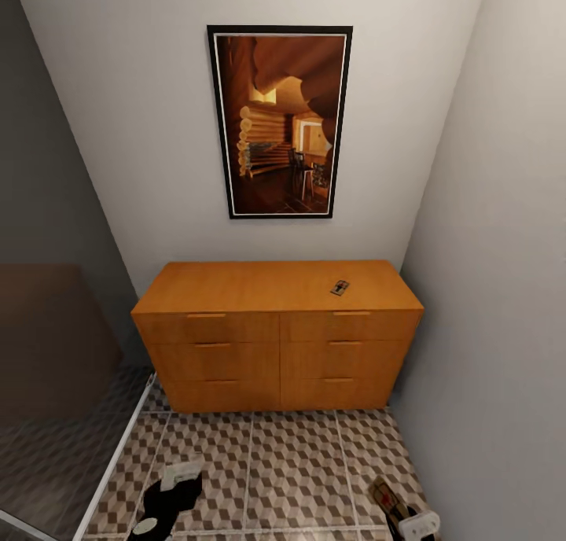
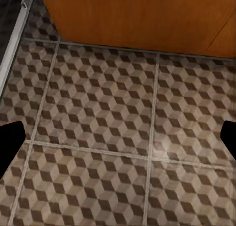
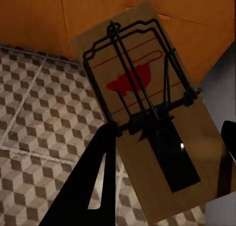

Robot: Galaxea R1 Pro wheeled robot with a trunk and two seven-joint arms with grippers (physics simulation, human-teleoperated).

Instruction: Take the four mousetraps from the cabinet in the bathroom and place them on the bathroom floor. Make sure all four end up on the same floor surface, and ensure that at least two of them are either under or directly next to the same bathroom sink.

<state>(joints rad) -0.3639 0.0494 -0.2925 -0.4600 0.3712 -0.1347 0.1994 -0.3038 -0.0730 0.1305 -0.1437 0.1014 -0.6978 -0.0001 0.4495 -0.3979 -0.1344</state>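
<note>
The orange-brown cabinet [image 1: 277, 336] stands against the far wall with all its drawers shut. One mousetrap [image 1: 339, 288] lies on its top, towards the right. My right gripper [image 1: 399, 508], low over the bathroom floor [image 1: 291, 470], is shut on a second mousetrap [image 3: 147, 113]. That one is a tan board with black wire and a red spot, held tilted between the fingers [image 3: 93, 181]. My left gripper [image 1: 179, 478] hangs open over the tiles in front of the cabinet, its fingertips [image 2: 11, 137] wide apart and nothing between them. The bathroom sink is out of view.
A glass shower screen with a pale rail [image 1: 118, 454] borders the floor on the left. A grey wall [image 1: 503, 329] closes the right side, close to the cabinet's end. A framed picture [image 1: 279, 120] hangs above the cabinet.
</note>
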